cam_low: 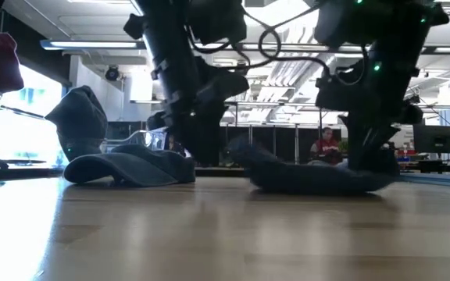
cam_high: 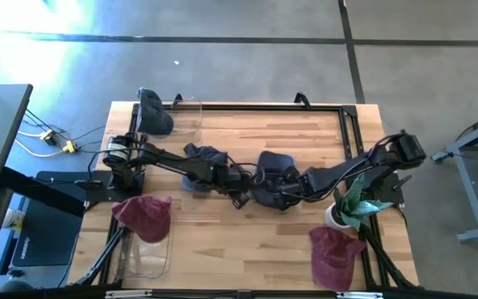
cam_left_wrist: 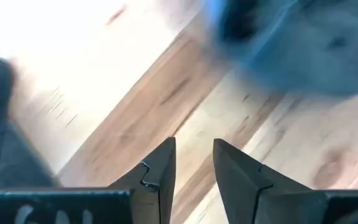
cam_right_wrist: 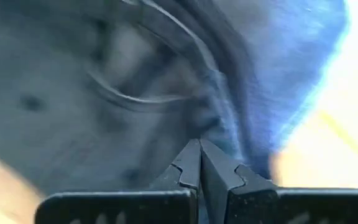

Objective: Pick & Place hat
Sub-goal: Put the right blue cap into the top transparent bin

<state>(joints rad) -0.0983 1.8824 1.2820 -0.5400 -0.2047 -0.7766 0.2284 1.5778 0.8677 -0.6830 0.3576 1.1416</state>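
Hat (cam_high: 274, 170) lies at mid-table, crown slumped on the wood, and we judge the right gripper (cam_right_wrist: 199, 163) has pinched its fabric to lift it: fingers clamped tight, blue cloth pressed around the tips. Our left gripper (cam_left_wrist: 193, 163) hovers just beside it, fingers part-open, holding nothing. A second hat (cam_high: 202, 156) lies behind the left arm.

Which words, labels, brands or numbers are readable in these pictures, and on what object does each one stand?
None can be read.
Left gripper: pale marks on its housing, cut off by the picture's edge, unreadable.
Right gripper: the same, unreadable.
Blue hats and red hats: no visible lettering.
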